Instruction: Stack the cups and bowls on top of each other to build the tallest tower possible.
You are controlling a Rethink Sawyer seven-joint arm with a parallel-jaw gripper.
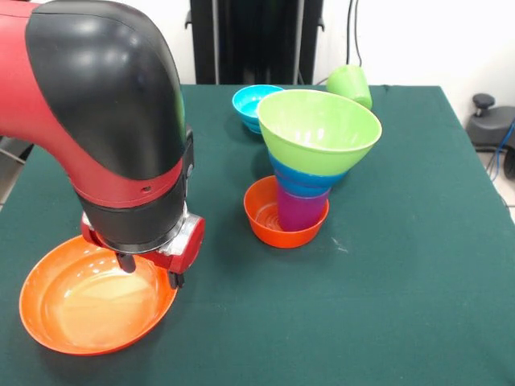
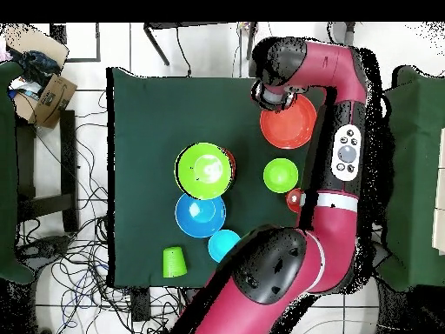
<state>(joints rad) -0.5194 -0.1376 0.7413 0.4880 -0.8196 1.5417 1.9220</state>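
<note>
The tower stands mid-table: a small orange bowl (image 1: 265, 221) holds a purple cup (image 1: 302, 211), a blue bowl (image 1: 310, 181) and a wide lime green bowl (image 1: 319, 129) on top. From above the green bowl (image 2: 205, 170) hides the layers under it. My gripper (image 1: 149, 272) is open at the rim of a large orange bowl (image 1: 88, 305), one finger inside the bowl and one outside. In the overhead view the gripper (image 2: 273, 97) is at that bowl's (image 2: 291, 126) edge. A lime green cup (image 1: 350, 84) lies on its side at the far edge.
A small light blue bowl (image 1: 256, 104) sits behind the tower. The overhead view also shows a large blue bowl (image 2: 200, 215), a small green bowl (image 2: 280, 175), the light blue bowl (image 2: 224, 245), the green cup (image 2: 174, 261) and a small orange piece (image 2: 293, 200) by the arm.
</note>
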